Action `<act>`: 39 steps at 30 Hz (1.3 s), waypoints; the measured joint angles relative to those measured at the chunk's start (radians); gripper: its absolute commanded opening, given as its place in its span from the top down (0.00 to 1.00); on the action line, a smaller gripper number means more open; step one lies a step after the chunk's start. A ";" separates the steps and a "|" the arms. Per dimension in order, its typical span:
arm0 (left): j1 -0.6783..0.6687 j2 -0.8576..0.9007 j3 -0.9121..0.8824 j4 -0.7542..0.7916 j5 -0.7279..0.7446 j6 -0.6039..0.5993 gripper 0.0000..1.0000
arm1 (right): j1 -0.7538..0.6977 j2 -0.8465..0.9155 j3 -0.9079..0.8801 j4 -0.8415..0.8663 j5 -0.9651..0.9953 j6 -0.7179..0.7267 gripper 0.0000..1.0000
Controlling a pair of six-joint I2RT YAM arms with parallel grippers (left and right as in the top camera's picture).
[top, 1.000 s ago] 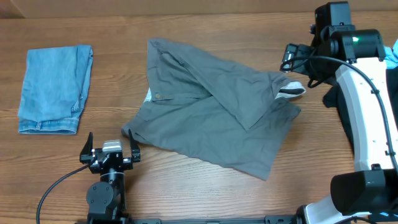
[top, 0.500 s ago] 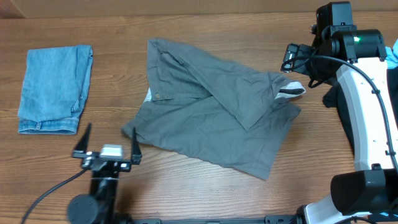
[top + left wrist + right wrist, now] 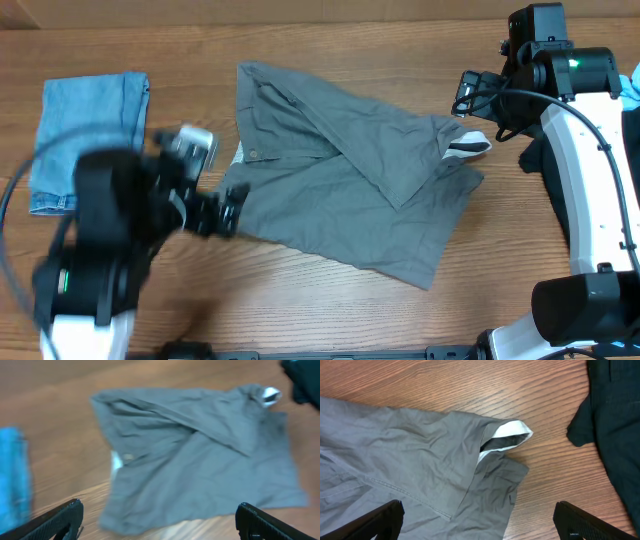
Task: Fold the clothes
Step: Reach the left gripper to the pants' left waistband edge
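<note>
The grey shorts point(image 3: 340, 190) lie spread and rumpled across the middle of the table, waistband button toward the left. A white pocket lining point(image 3: 507, 434) pokes out at their right end. My left gripper point(image 3: 222, 208) is motion-blurred over the shorts' front-left corner. In the left wrist view the shorts point(image 3: 200, 460) lie mid-frame, and the left gripper point(image 3: 160, 527) is open and empty above them. My right gripper point(image 3: 470, 100) hovers over the shorts' right end. In the right wrist view it point(image 3: 480, 525) stands open, nothing between its fingers, the cloth point(image 3: 420, 460) below.
Folded blue denim point(image 3: 85, 140) lies at the far left, partly behind the left arm. A black garment point(image 3: 615, 425) lies to the right of the shorts, under the right arm point(image 3: 590, 160). Bare wood runs along the front edge.
My left arm has lifted from the table's front edge and swung up and back toward the shorts' left side, blurred in motion. The right arm and the shorts have not moved.
</note>
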 measured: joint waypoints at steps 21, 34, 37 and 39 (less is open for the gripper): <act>0.000 0.655 0.061 0.010 0.017 -0.057 0.00 | 0.000 0.000 -0.001 0.082 -0.021 0.000 0.00; 0.001 0.660 0.061 0.008 -0.242 -0.140 0.00 | 0.007 0.000 -0.155 -0.124 -0.275 -0.025 0.96; 0.001 0.679 0.061 0.009 -0.277 -0.150 0.00 | 0.008 0.000 -0.283 -0.092 -0.285 -0.024 0.96; 0.001 0.698 0.061 0.012 -0.289 -0.151 0.00 | 0.009 0.000 -0.375 -0.047 -0.298 -0.023 0.96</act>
